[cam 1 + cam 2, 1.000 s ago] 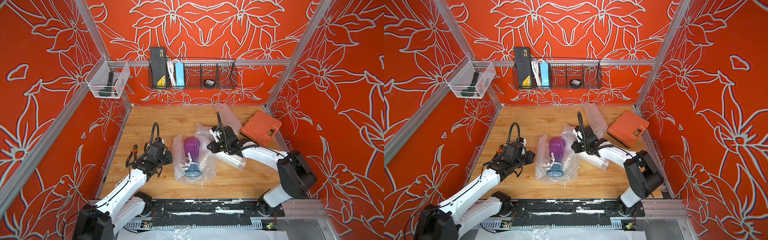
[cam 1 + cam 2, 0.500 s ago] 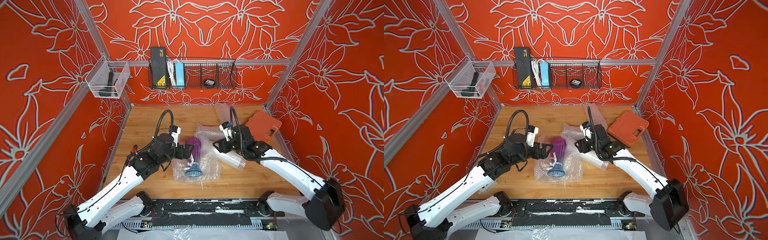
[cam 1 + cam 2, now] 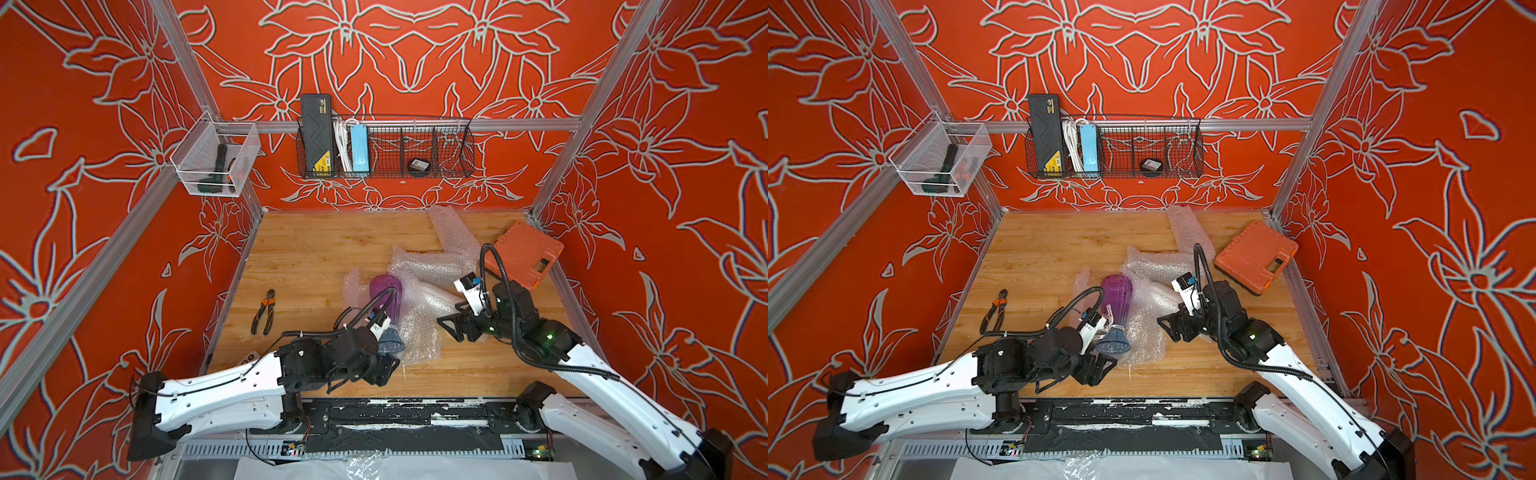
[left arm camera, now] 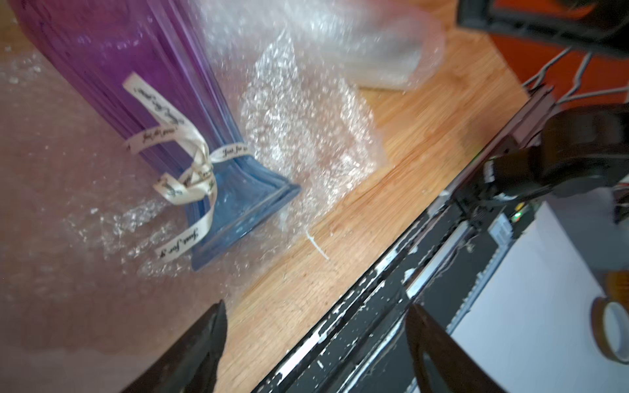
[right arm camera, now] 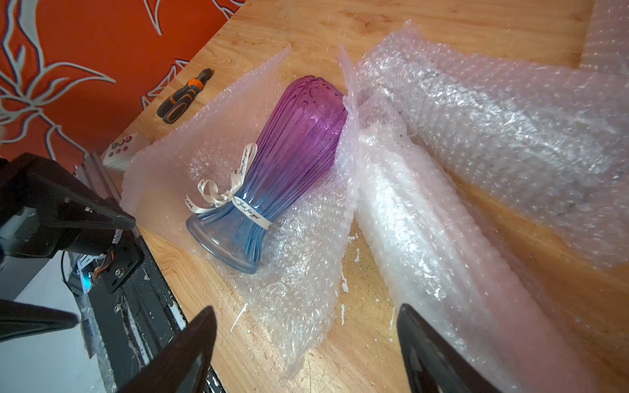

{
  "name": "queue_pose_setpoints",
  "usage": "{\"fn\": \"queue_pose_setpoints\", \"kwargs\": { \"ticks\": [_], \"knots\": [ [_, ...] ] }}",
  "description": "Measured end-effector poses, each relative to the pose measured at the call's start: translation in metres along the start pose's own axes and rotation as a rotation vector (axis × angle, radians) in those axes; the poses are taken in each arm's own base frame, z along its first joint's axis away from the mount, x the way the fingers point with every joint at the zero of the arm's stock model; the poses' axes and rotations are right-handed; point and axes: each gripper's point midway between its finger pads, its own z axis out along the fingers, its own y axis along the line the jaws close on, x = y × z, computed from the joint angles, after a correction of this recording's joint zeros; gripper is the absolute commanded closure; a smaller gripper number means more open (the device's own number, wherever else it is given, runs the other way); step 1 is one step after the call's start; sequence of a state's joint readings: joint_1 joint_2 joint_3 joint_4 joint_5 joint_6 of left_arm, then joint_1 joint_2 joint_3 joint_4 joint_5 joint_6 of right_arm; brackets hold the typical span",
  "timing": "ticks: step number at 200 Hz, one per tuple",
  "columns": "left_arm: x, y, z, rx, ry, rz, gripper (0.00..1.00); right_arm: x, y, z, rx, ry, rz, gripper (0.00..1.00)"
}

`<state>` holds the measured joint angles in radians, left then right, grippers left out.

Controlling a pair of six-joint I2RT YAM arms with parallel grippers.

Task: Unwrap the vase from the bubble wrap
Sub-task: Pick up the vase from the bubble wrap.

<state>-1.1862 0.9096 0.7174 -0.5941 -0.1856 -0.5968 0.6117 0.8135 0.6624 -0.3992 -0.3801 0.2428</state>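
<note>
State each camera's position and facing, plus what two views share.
Top views: high on the robot's side, looking down at the wooden table; left gripper, right gripper show.
Left wrist: on left arm, facing the purple ribbed glass vase; own fingertips show.
Right wrist: on right arm, facing vase and clear bubble wrap; own fingertips show.
Shared: both wrist views show the cream ribbon.

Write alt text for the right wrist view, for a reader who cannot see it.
A ribbed purple-to-blue vase with a ribbon lies on its side on opened bubble wrap on a wooden table. The open right gripper holds nothing.
</note>
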Motion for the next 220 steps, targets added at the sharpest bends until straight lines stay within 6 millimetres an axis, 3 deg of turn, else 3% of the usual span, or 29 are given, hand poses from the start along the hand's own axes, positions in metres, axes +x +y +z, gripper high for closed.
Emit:
{"fn": "queue_pose_setpoints", "kwargs": {
  "ticks": [59, 127, 220],
  "knots": [
    [0.014, 0.034, 0.033, -0.256, 0.053, 0.06, 0.24, -0.004, 0.008, -0.011, -0.022, -0.036, -0.027, 0.14],
    [-0.003, 0.048, 0.05, -0.36, -0.064, 0.121, 0.41, 0.001, 0.01, -0.01, -0.041, -0.039, -0.019, 0.14],
    [-0.012, 0.051, 0.066, -0.388, -0.156, 0.235, 0.85, -0.002, 0.011, -0.013, -0.042, -0.054, -0.025, 0.14]
  ]
}}
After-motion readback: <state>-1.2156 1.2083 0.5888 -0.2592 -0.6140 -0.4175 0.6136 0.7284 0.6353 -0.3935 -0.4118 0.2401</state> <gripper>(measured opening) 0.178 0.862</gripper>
